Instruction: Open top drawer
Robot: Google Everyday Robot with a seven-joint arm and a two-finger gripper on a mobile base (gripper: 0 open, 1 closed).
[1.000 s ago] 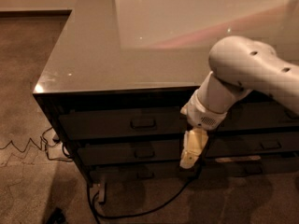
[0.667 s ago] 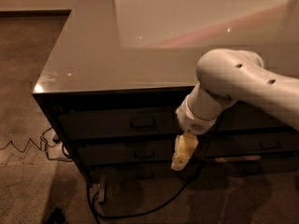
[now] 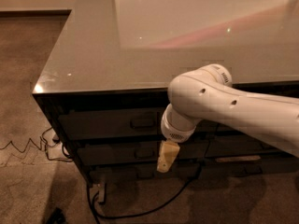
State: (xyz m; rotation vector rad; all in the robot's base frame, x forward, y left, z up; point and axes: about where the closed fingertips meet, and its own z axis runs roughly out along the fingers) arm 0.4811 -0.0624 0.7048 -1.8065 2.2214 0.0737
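Note:
The top drawer (image 3: 107, 124) is the uppermost dark front under the glossy cabinet top, and it sits flush with the fronts below it. Its small loop handle (image 3: 142, 123) is at its centre. My white arm (image 3: 219, 104) reaches in from the right and crosses the front of the cabinet. My gripper (image 3: 167, 157), pale yellow, hangs down from the wrist in front of the lower drawer fronts. It is below and slightly right of the top drawer's handle and apart from it.
Two slimmer dark drawer fronts with like handles (image 3: 144, 149) lie below the top drawer. More drawer fronts (image 3: 233, 146) continue to the right behind my arm. The cabinet's glossy top (image 3: 140, 41) overhangs the drawers. Cables (image 3: 28, 146) and a black cord (image 3: 140, 211) lie on the carpet.
My arm has swung left across the cabinet front. The gripper has moved left, closer to the column of centre handles. The drawer has not moved.

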